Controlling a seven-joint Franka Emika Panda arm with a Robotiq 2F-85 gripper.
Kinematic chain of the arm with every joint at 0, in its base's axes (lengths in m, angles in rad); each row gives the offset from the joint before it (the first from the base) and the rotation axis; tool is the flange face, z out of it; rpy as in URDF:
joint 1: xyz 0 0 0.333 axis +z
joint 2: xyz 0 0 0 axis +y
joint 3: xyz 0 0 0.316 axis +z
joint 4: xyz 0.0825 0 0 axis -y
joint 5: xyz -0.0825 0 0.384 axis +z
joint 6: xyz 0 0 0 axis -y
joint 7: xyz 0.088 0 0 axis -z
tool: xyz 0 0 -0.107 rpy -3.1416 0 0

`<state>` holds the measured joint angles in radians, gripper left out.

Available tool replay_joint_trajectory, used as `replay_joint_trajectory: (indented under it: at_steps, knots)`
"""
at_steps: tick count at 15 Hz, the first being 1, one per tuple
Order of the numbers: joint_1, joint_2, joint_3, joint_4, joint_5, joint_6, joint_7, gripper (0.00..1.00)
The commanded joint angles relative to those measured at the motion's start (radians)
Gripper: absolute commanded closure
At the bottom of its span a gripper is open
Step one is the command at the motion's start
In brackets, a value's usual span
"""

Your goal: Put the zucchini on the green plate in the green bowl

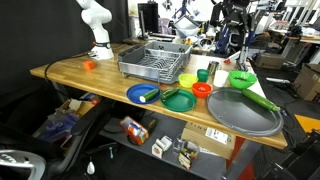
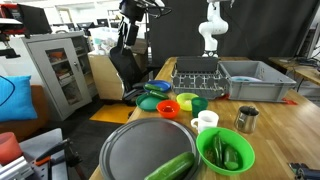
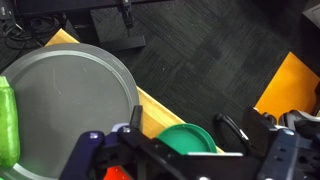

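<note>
Tool spread, empty, high over counter edge: approach step. Next: descend onto zucchini on plate, lower centre; then bowl.

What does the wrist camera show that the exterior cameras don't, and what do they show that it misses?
Only the wrist view: a top-down look past the table edge to the dark carpet right below it. Only the exterior views: the zucchini lying on the green plate, the green bowl, the blue plate and the dish rack. Shared: the grey tray, the pale green piece on it, and part of the green plate, though no zucchini shows there in the wrist view.
</note>
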<state>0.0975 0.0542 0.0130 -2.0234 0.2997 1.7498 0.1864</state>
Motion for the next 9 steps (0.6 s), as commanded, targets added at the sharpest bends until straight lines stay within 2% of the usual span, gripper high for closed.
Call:
replay_joint_trajectory:
  at_steps: [1, 3, 5, 7, 9]
  knots:
    - [-0.015, 0.001, 0.015, 0.002, -0.001, -0.003, 0.001, 0.0]
    - [-0.011, 0.011, 0.018, 0.008, -0.009, 0.015, 0.006, 0.0]
    - [-0.007, 0.066, 0.027, 0.034, 0.051, 0.075, 0.012, 0.0]
    - [0.001, 0.143, 0.038, 0.062, 0.098, 0.18, 0.098, 0.0]
    - [0.016, 0.236, 0.043, 0.086, 0.093, 0.322, 0.198, 0.0]
